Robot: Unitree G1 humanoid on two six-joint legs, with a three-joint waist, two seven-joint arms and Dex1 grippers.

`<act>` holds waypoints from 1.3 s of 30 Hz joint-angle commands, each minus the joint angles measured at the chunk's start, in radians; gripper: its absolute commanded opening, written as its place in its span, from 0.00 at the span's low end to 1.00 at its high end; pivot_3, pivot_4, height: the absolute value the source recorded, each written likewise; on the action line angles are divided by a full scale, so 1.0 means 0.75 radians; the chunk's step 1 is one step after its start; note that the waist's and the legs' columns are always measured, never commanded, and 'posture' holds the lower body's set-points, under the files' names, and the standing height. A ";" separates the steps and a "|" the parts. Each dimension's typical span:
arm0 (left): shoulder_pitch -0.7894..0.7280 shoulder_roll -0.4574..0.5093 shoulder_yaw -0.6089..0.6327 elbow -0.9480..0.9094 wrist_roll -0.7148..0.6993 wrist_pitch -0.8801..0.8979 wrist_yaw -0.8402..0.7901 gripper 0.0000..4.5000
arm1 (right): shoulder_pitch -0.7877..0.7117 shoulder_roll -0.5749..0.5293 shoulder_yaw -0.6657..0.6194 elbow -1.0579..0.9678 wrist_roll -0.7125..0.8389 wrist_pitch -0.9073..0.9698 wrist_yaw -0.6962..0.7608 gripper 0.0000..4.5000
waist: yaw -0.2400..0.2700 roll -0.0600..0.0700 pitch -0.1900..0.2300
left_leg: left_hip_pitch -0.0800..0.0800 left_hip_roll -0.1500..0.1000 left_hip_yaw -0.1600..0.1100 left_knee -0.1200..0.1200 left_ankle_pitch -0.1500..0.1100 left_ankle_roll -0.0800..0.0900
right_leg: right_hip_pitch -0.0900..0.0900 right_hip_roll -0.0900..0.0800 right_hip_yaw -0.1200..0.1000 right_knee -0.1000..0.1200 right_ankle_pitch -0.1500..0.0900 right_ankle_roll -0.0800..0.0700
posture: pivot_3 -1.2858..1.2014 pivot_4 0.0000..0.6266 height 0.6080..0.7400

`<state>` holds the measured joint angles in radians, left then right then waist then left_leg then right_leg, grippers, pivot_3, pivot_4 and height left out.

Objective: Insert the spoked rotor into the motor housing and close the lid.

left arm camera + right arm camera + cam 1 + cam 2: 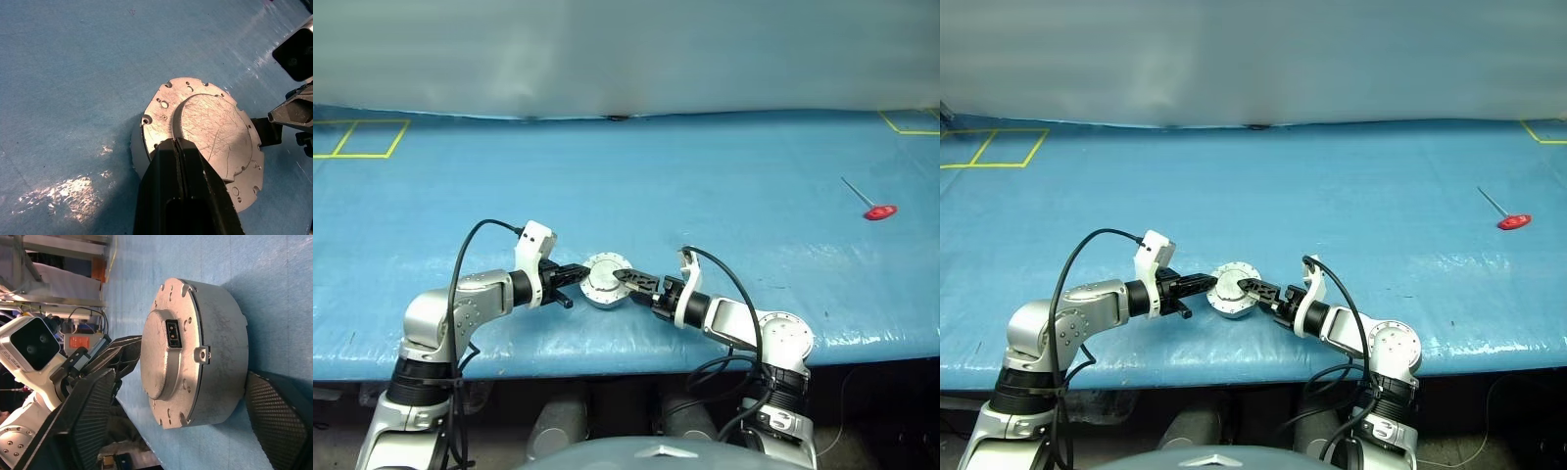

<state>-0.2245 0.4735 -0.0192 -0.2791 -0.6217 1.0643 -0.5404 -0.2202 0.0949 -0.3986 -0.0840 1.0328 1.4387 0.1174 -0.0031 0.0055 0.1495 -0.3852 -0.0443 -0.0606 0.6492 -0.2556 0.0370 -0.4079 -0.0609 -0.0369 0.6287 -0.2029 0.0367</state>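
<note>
Blue table cover (724, 176), red-handled tool (878, 211) far right, yellow tape squares (357, 139)

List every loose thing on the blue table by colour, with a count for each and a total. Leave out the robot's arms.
Silver-grey: 1, the motor housing with the lid closed on top, counted as one stack.
Red: 1, a red-handled tool lying far off on the robot's right.
Total: 2

The housing (604, 281) sits on the table (724, 176) near its front edge, lid (210, 129) on top, between the left gripper (576, 275) and right gripper (628, 277). A tool (873, 204) lies far right.
</note>
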 commanded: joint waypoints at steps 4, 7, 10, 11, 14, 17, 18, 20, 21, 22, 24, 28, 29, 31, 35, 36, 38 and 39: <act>0.028 -0.013 -0.091 0.018 0.023 0.038 -0.017 0.00 | 0.034 0.105 0.034 -0.030 0.093 -0.013 -0.006 0.51 | 0.000 0.000 0.000 | 0.000 0.000 0.001 0.000 0.000 0.000 | 0.000 0.000 0.001 0.000 0.000 0.000 | 0.52 0.24 1.00; 0.028 -0.016 -0.091 0.019 0.033 0.039 -0.024 0.00 | 0.042 0.091 0.041 -0.032 0.107 -0.008 -0.011 0.31 | 0.000 0.000 0.000 | 0.000 0.000 0.001 -0.001 0.000 0.000 | 0.000 0.000 0.001 0.000 0.000 0.000 | 0.52 0.24 1.00; 0.028 -0.018 -0.091 0.020 0.037 0.038 -0.026 0.00 | 0.052 0.075 0.052 -0.033 0.115 -0.001 -0.015 0.27 | -0.001 0.000 0.000 | -0.001 0.000 0.002 -0.001 0.000 0.001 | -0.001 0.000 0.001 0.000 0.000 0.000 | 0.52 0.24 1.00; 0.029 -0.018 -0.090 0.019 0.038 0.039 -0.026 0.00 | 0.056 0.069 0.057 -0.033 0.115 0.003 -0.015 0.27 | -0.001 0.000 0.000 | -0.001 0.000 0.002 -0.001 -0.001 0.001 | -0.001 0.000 0.001 0.000 0.000 0.000 | 0.52 0.24 1.00; 0.036 -0.017 -0.090 0.014 0.039 0.040 -0.025 0.00 | 0.067 0.057 0.073 -0.035 0.118 0.012 -0.013 0.27 | -0.002 0.000 0.000 | -0.001 0.000 0.002 -0.001 -0.001 0.001 | -0.001 0.000 0.001 0.000 0.000 0.000 | 0.52 0.24 1.00; 0.039 -0.015 -0.089 0.010 0.039 0.043 -0.026 0.00 | 0.076 0.045 0.098 -0.038 0.120 0.026 0.000 0.27 | -0.003 0.000 0.000 | 0.000 0.000 0.002 -0.001 -0.001 0.002 | -0.001 0.000 0.002 0.000 0.000 0.000 | 0.52 0.24 1.00; 0.040 -0.015 -0.088 0.008 0.038 0.044 -0.026 0.00 | 0.079 0.042 0.108 -0.041 0.123 0.033 0.009 0.27 | -0.004 0.000 0.000 | 0.000 0.000 0.002 -0.001 -0.001 0.002 | -0.001 0.000 0.002 0.000 0.000 0.000 | 0.52 0.24 1.00; 0.041 -0.015 -0.088 0.006 0.038 0.045 -0.026 0.00 | 0.087 0.034 0.129 -0.047 0.127 0.044 0.029 0.27 | -0.008 0.000 0.000 | 0.000 0.000 0.002 -0.001 -0.001 0.002 | -0.001 0.000 0.002 0.000 0.000 0.000 | 0.52 0.24 1.00; 0.041 -0.015 -0.088 0.005 0.038 0.045 -0.026 0.00 | 0.091 0.033 0.137 -0.050 0.125 0.044 0.033 0.27 | -0.010 0.000 0.000 | 0.000 0.000 0.002 -0.001 -0.001 0.002 | -0.001 0.000 0.002 0.000 0.000 0.000 | 0.52 0.24 1.00; 0.042 -0.014 -0.087 0.003 0.037 0.046 -0.026 0.00 | 0.094 0.033 0.143 -0.050 0.123 0.042 0.035 0.27 | -0.011 0.000 0.000 | 0.000 0.000 0.003 -0.001 -0.001 0.002 | -0.001 0.000 0.002 0.000 0.000 0.000 | 0.52 0.24 1.00; 0.043 -0.014 -0.086 0.000 0.035 0.048 -0.025 0.00 | 0.097 0.033 0.148 -0.048 0.119 0.035 0.037 0.27 | -0.012 0.000 0.000 | 0.000 0.000 0.003 -0.001 -0.001 0.002 | -0.001 0.000 0.003 0.000 0.000 0.000 | 0.52 0.24 1.00; 0.049 -0.015 -0.078 -0.010 0.030 0.051 -0.022 0.00 | 0.099 0.034 0.148 -0.046 0.117 0.030 0.036 0.27 | -0.013 0.000 0.000 | 0.000 0.001 0.003 -0.001 -0.001 0.002 | -0.001 0.000 0.003 0.000 0.000 0.000 | 0.52 0.24 1.00; 0.054 -0.020 -0.067 -0.016 0.026 0.048 -0.018 0.00 | 0.100 0.035 0.145 -0.045 0.118 0.025 0.034 0.27 | -0.014 0.000 0.000 | 0.000 0.001 0.003 -0.001 -0.001 0.002 | -0.001 0.000 0.003 0.000 0.000 0.000 | 0.52 0.24 1.00; 0.067 -0.042 -0.024 -0.032 0.006 0.036 -0.006 0.00 | 0.103 0.039 0.137 -0.046 0.121 0.016 0.030 0.27 | -0.014 0.000 0.000 | 0.000 0.001 0.004 -0.001 -0.002 0.002 | -0.001 0.000 0.004 0.000 0.000 0.000 | 0.52 0.24 1.00; 0.103 -0.126 0.134 -0.104 -0.063 0.006 0.050 0.00 | 0.112 0.051 0.109 -0.054 0.143 -0.002 0.014 0.27 | -0.013 0.000 0.000 | 0.000 0.001 0.005 -0.002 -0.002 0.003 | -0.002 -0.001 0.007 0.000 0.000 0.000 | 0.52 0.24 1.00; 0.112 -0.147 0.171 -0.123 -0.080 0.003 0.066 0.00 | 0.115 0.054 0.102 -0.055 0.152 -0.006 0.008 0.27 | -0.013 -0.001 0.000 | -0.001 0.001 0.005 -0.002 -0.002 0.003 | -0.003 -0.001 0.008 0.000 0.000 0.000 | 0.52 0.24 1.00; 0.137 -0.188 0.245 -0.172 -0.111 -0.017 0.106 0.00 | 0.121 0.053 0.098 -0.057 0.169 -0.012 -0.001 0.27 | -0.013 -0.001 0.001 | -0.004 0.002 0.005 -0.002 -0.002 0.003 | -0.006 -0.001 0.009 0.000 0.000 0.000 | 0.52 0.24 1.00; 0.149 -0.216 0.289 -0.196 -0.136 -0.028 0.134 0.00 | 0.124 0.052 0.096 -0.057 0.176 -0.014 -0.007 0.27 | -0.014 -0.001 0.001 | -0.006 0.002 0.005 -0.001 -0.002 0.003 | -0.008 -0.001 0.009 0.000 0.000 0.000 | 0.52 0.24 1.00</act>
<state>-0.1133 0.3294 0.1448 -0.3480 -0.6763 1.0632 -0.4633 -0.1375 0.0816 -0.3567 -0.1051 1.1273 1.4222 0.1182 -0.0139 0.0048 0.1500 -0.3918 -0.0420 -0.0570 0.6489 -0.2569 0.0388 -0.4156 -0.0619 -0.0304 0.6285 -0.2027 0.0370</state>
